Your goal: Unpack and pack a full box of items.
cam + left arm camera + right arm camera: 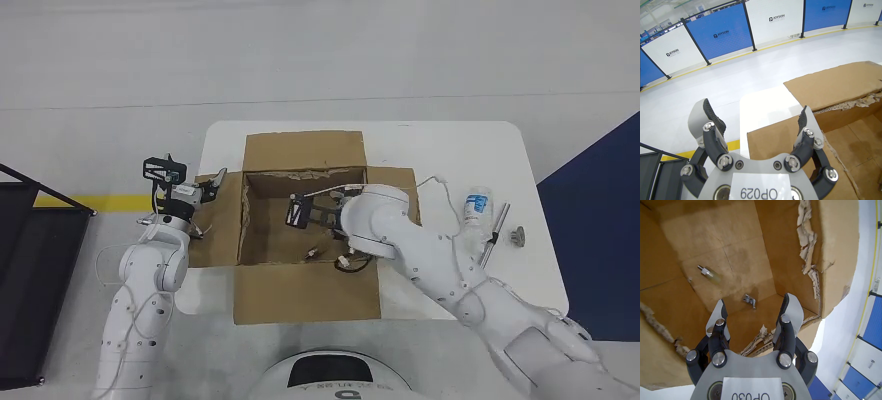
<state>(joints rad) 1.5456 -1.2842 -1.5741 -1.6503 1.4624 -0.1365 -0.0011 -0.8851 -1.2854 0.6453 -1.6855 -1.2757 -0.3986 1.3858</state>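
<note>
White table (450, 140) held one cardboard box (300, 150), frame centre. Right gripper (754, 297) inside box, spread wide, empty; left gripper (755, 104) above left flap (215, 235), wide, empty. One vial (710, 273), one bracket (749, 300) lay inside.

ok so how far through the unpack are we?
Not done yet: a bottle, a metal rod and a small round part lie on the table right of the box. In hand: nothing gripped; the right gripper is open inside the box over a metal bracket, the left gripper open by the left flap. Left: the bracket and a small vial are inside, then the repack.
</note>
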